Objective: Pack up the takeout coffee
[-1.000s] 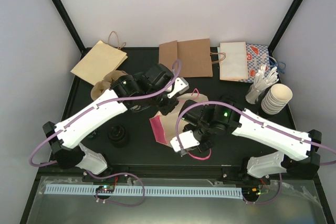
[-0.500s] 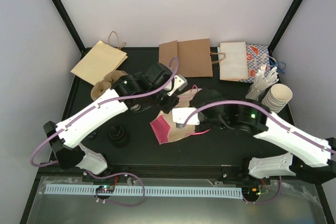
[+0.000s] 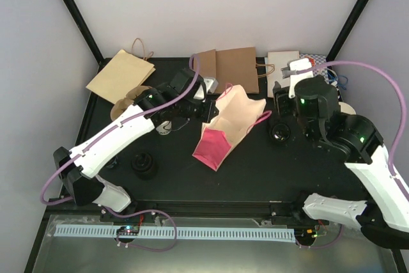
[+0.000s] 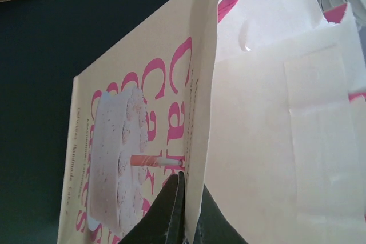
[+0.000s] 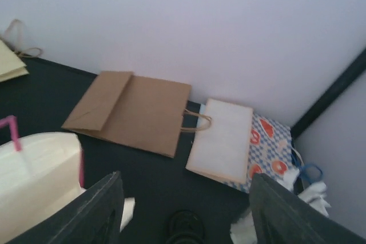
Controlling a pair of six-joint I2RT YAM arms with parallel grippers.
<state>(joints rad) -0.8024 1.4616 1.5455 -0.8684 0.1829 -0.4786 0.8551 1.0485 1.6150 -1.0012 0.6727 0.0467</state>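
Note:
A cream paper bag [image 3: 231, 118] with pink lettering, a pink base and pink handles stands tilted in the middle of the table, mouth up and open. My left gripper [image 3: 209, 112] is shut on the bag's left rim. In the left wrist view its black fingers [image 4: 171, 210] pinch the bag's wall [image 4: 200, 141] edge-on. My right gripper [image 3: 286, 96] hangs raised to the right of the bag, apart from it. Its fingers [image 5: 108, 204] stand wide open with nothing between them. The takeout coffee is hidden in these views.
Flat bags lie along the back: tan [image 3: 121, 75], brown [image 3: 231, 68], white [image 3: 284, 76] and blue patterned [image 5: 269, 147]. A black lid [image 3: 281, 133] lies right of the bag and more lids [image 3: 144, 165] at front left. A cardboard cup carrier [image 3: 126, 103] sits left.
My right gripper let go of the bag, opened, and rose away to the back right. The bag went from lying flat up to standing, shifting back.

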